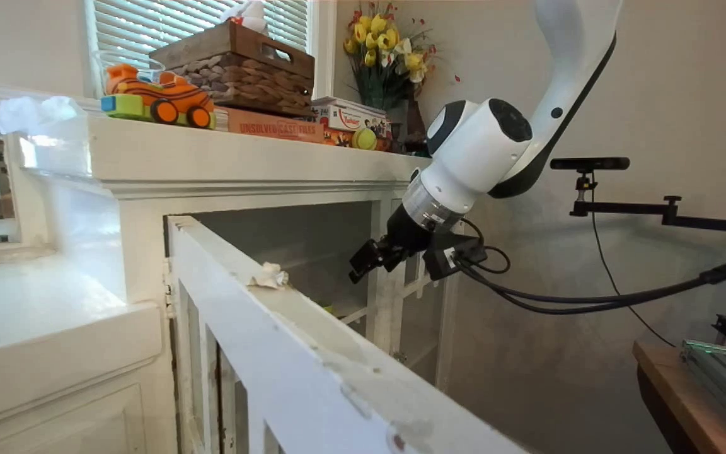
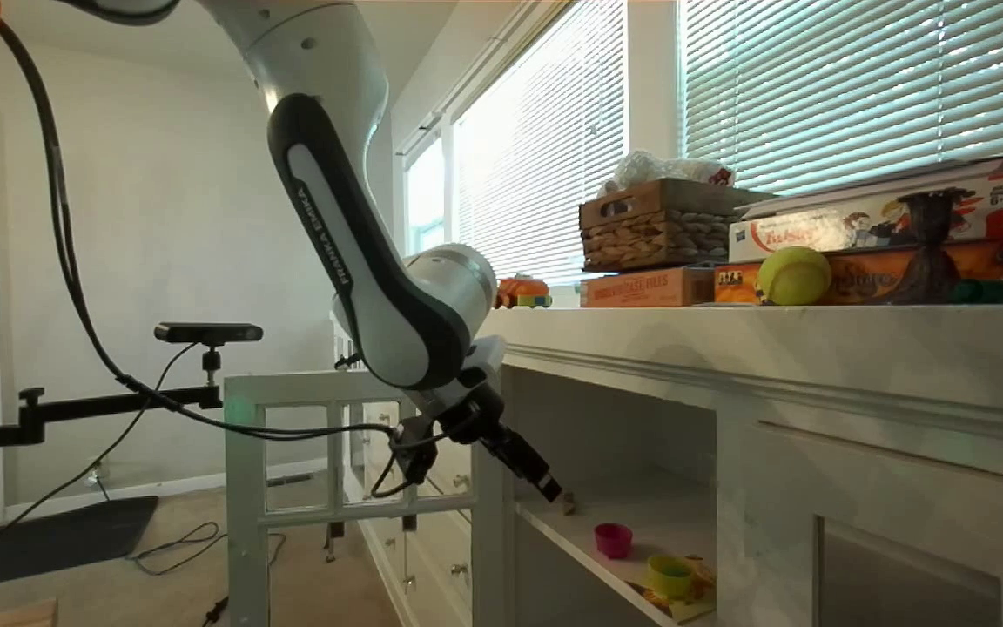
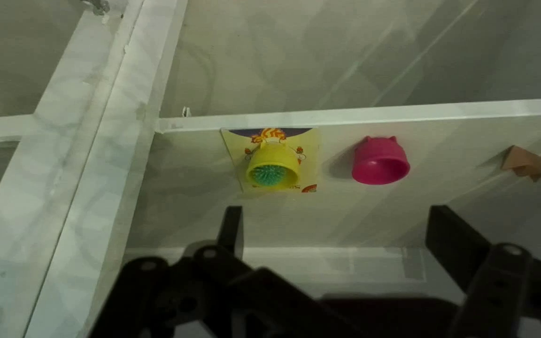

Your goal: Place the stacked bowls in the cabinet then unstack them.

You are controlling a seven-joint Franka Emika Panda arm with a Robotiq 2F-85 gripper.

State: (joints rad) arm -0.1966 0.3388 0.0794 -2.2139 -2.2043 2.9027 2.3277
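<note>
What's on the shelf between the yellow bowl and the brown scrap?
The pink bowl, plus an edge of the card that sticks out from under the yellow bowl toward the brown scrap. Wrist view shows both.

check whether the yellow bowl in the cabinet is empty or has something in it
Not empty: in the wrist view, a spiky green object shows inside the yellow bowl.

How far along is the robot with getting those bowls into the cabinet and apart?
Nearly finished, it seems. Done: the pink bowl and yellow bowl sit apart on the shelf inside the cabinet. In hand: nothing; the gripper is open and empty. Left: no unstacking that I can see, since neither bowl sits in the other; perhaps just backing away.
</note>
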